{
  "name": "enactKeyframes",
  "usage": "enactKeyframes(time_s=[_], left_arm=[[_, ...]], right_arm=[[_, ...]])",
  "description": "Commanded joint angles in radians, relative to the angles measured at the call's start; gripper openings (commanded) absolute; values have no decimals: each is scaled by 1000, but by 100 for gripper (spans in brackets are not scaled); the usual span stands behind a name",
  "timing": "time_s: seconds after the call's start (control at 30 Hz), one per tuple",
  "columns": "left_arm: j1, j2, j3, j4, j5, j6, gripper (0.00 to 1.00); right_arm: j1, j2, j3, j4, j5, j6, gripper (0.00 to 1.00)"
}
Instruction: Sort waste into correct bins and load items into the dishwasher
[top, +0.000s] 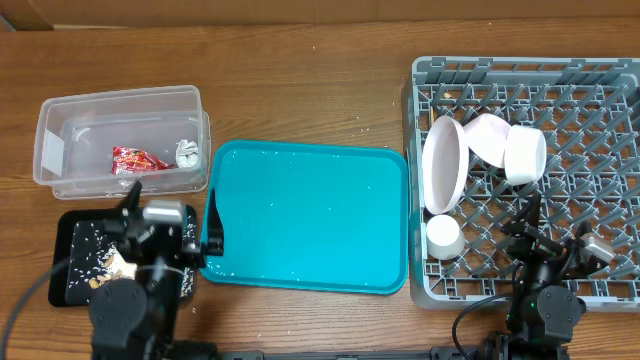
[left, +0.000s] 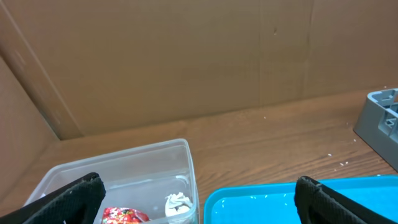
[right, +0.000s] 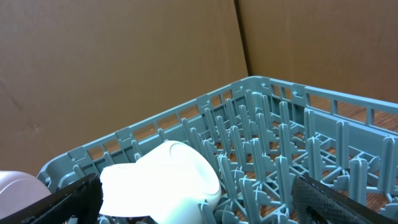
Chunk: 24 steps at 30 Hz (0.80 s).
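Observation:
The clear tub (top: 60, 120) at the back left holds the red wrapper (top: 138, 158) and the white tissue (top: 187, 152); both also show in the left wrist view, wrapper (left: 124, 216) and tissue (left: 178, 203). The black tray (top: 70, 228) at the front left holds rice and food scraps (top: 105, 262). The grey rack (top: 600, 110) holds the plate (top: 443, 165), two bowls (top: 487, 133) (top: 524, 155) and the cup (top: 444, 237). My left gripper (left: 199, 208) is open and empty above the black tray. My right gripper (right: 199, 208) is open and empty over the rack, facing a bowl (right: 161, 177). Chopsticks are out of view.
The teal tray (top: 305, 215) lies in the middle, with only a few rice grains on it. Brown cardboard walls stand behind the table. The rack's upright pegs (right: 267, 149) rise just ahead of my right gripper.

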<state>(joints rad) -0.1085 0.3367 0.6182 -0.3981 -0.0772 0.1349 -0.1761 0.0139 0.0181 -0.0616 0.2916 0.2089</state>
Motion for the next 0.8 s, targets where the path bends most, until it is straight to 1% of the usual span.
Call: enactKeyframes(time_s=[0.0, 0.23, 0.37, 0.43, 0.63, 0.77], left_arm=[[8, -85, -112, 36, 19, 19, 100], [7, -269, -336, 153, 55, 18, 100], [0, -335, -436, 222, 64, 15, 100], [-6, -333, -493, 293, 64, 15, 100], [-6, -333, -605, 417, 71, 15, 100], [-8, -333, -614, 392, 70, 15, 100]], right_arm=[[-3, -11, -10, 7, 2, 0, 100], [-3, -11, -10, 7, 2, 0, 100], [-3, -11, -10, 7, 2, 0, 100], [-3, -11, -10, 7, 2, 0, 100], [-3, -11, -10, 7, 2, 0, 100], [-3, -11, -10, 7, 2, 0, 100]])
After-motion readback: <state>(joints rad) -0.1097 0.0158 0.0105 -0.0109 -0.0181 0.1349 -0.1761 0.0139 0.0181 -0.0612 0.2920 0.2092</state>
